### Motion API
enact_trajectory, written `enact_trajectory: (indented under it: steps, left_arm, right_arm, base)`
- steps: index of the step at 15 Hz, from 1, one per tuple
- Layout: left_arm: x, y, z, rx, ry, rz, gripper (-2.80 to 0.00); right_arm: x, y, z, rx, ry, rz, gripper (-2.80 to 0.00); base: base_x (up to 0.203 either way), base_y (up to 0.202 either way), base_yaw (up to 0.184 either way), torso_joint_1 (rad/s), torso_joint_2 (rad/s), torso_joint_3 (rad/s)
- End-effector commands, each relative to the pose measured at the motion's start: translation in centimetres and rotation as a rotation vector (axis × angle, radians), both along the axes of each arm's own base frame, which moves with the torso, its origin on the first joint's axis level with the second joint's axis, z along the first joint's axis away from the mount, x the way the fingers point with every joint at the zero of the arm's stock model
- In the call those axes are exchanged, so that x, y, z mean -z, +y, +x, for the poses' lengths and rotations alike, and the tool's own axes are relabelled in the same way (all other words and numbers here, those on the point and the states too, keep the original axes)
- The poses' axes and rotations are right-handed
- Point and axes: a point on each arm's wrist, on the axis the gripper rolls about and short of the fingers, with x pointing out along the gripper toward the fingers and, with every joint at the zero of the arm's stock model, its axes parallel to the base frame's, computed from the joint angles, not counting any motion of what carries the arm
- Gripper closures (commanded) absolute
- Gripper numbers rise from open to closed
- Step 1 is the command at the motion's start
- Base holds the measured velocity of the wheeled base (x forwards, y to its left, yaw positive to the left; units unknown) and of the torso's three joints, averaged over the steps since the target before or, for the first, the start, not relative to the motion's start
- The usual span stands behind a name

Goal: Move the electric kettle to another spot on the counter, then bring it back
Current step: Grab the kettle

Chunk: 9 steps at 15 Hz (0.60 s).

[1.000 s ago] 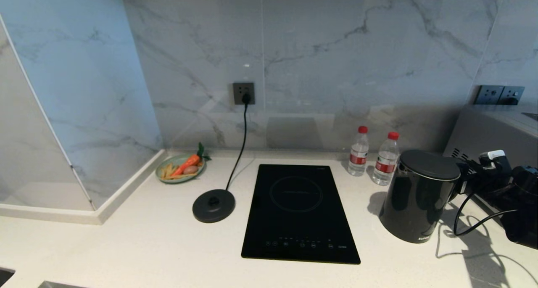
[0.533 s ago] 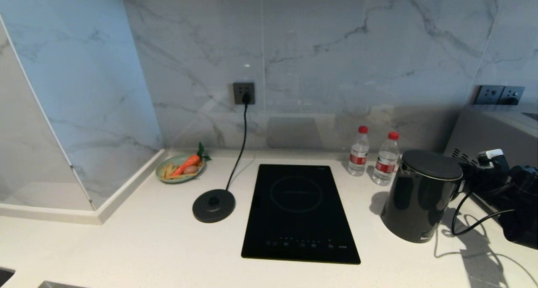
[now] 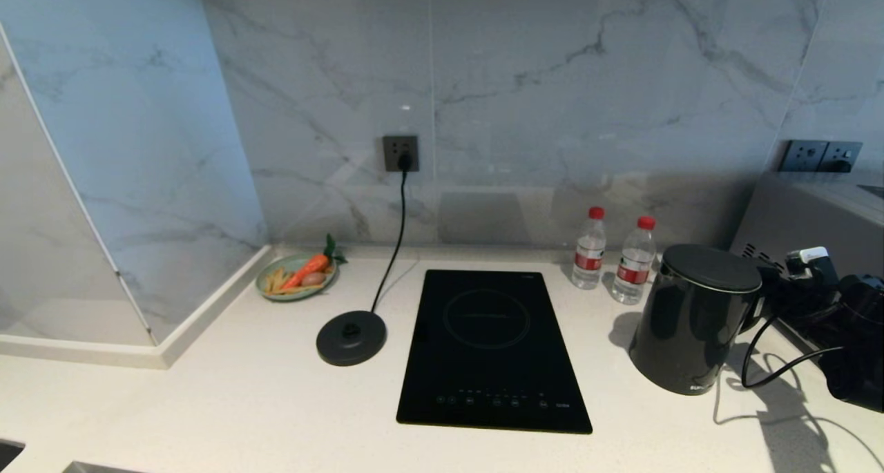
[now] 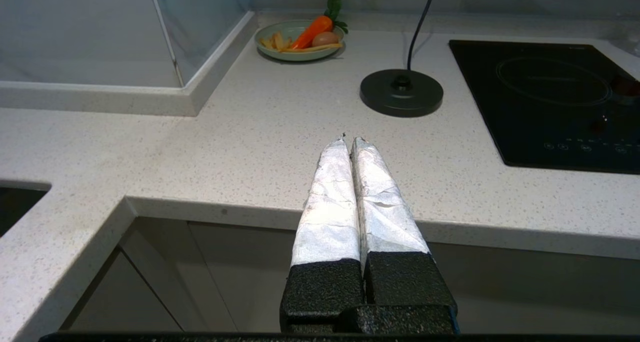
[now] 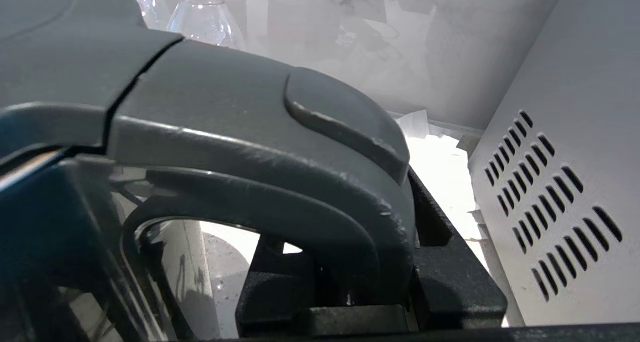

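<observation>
While the left gripper [image 4: 348, 141] hangs with fingers pressed together above the counter's [image 3: 242, 404] front edge, the right gripper [image 5: 350, 262] clamps the electric kettle's [image 3: 694, 317] loop handle. That kettle stands right of the cooktop [image 3: 492, 349], before two water bottles [image 3: 634, 260].

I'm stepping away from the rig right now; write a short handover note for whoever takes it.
Right gripper: shut on the electric kettle's handle, at the right end of the counter.
Left gripper: shut, empty, idle over the counter's front edge.
Kettle: off its round base, right of the cooktop, beside two water bottles.
Done: kettle is away from its base.
Left: bring it back to the base and release.
</observation>
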Motion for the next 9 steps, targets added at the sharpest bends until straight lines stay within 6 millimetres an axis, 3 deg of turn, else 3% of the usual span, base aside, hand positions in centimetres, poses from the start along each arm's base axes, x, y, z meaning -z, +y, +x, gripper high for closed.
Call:
enact_trajectory:
  steps: [1, 5, 9]
  left_arm:
    - [0.0, 0.0, 0.0, -0.001, 0.000, 0.000, 0.00]
    - [0.0, 0.0, 0.0, -0.001, 0.000, 0.000, 0.00]
    - [0.0, 0.0, 0.0, 0.000, 0.000, 0.000, 0.00]
  right_arm:
    - [-0.1, 0.0, 0.0, -0.004, -0.006, 0.029, 0.00]
    - [-0.6, 0.0, 0.0, 0.016, -0.022, 0.118, 0.00]
    - [0.5, -0.1, 0.4, 0.047, -0.010, 0.124, 0.00]
  base:
    - [0.000, 0.000, 0.000, 0.000, 0.00, 0.000]
    - [0.000, 0.000, 0.000, 0.000, 0.00, 0.000]
    - [0.000, 0.000, 0.000, 0.000, 0.00, 0.000]
